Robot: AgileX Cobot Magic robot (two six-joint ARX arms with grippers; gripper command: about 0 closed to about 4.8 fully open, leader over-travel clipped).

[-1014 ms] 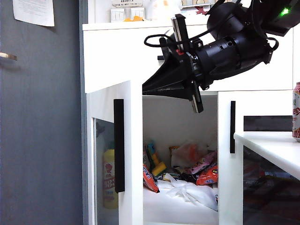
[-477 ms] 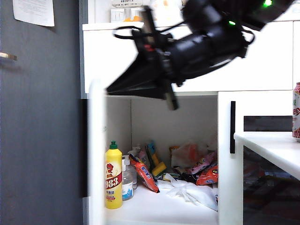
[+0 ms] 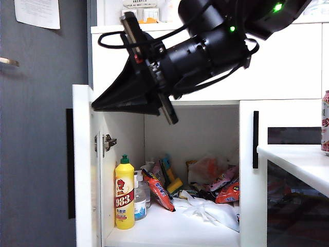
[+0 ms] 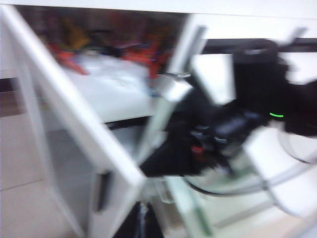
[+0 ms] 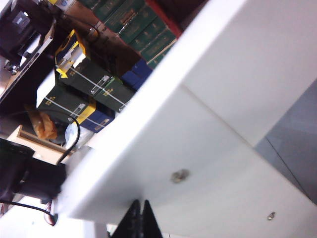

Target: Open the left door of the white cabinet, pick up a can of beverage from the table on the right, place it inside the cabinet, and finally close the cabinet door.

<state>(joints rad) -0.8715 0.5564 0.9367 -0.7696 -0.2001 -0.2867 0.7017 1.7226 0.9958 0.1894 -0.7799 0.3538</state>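
though the cabinet [image 3: 288, 67] now stands open, most of the task is still to do. the left door [image 3: 85, 164] is swung wide, out to the left of the cabinet's opening, its hinge bare and the shelf inside in plain sight: a yellow bottle [image 3: 124, 193] at the left of the shelf, snack packets [image 3: 226, 190] and a white cloth [image 3: 205, 208] further right. so the opening step looks done.

the can [image 3: 325, 122] sits untouched on the table [image 3: 298, 159], to the right of the cabinet's opening, at the very edge of the exterior view.

the right gripper [image 3: 100, 106] hangs in front of the cabinet's drawer, just above the open door's top edge, its fingers pressed together and holding nothing; its own view shows the closed tips [image 5: 140, 218] against a white panel. the left gripper [image 4: 141, 225] is barely seen at the edge of a blurred wrist view, high in front of the cabinet; it appears narrow and empty, and does not show in the exterior view.

left to do, as i judge it: fetch the can, set it inside the cabinet, shut the door.
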